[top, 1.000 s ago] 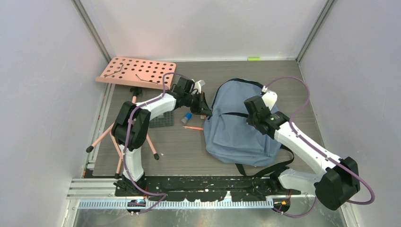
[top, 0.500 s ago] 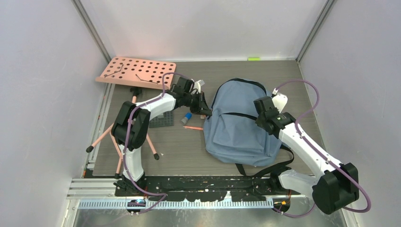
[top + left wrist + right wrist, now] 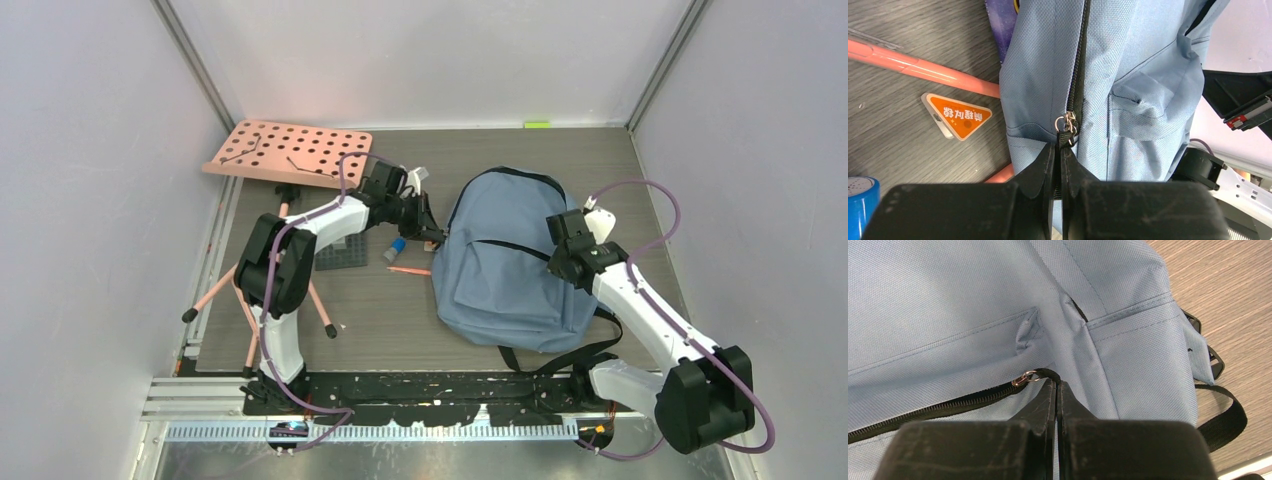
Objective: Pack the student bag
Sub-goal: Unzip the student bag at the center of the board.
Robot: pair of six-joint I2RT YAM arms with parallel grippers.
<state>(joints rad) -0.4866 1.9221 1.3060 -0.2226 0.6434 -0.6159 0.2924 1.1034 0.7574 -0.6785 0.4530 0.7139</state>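
Observation:
The student bag (image 3: 500,285), blue-grey fabric, lies flat on the table right of centre. My left gripper (image 3: 432,236) is at the bag's left edge. In the left wrist view it (image 3: 1059,150) is shut on a black zipper pull tab (image 3: 1066,138) hanging from silver rings. My right gripper (image 3: 556,262) is over the bag's right side. In the right wrist view it (image 3: 1058,386) is shut on another black zipper pull (image 3: 1054,373), at the end of a closed black zipper line (image 3: 933,410).
An orange pen (image 3: 408,271), a blue-capped item (image 3: 396,247) and a dark grid plate (image 3: 340,252) lie left of the bag. An orange triangular tag (image 3: 959,116) sits by the bag's edge. A pink perforated board (image 3: 290,152) on a tripod stands at back left. Black straps (image 3: 560,355) trail from the bag's near side.
My right gripper has travelled right and nearer along the bag's front pocket with the zipper pull. The left gripper has hardly moved.

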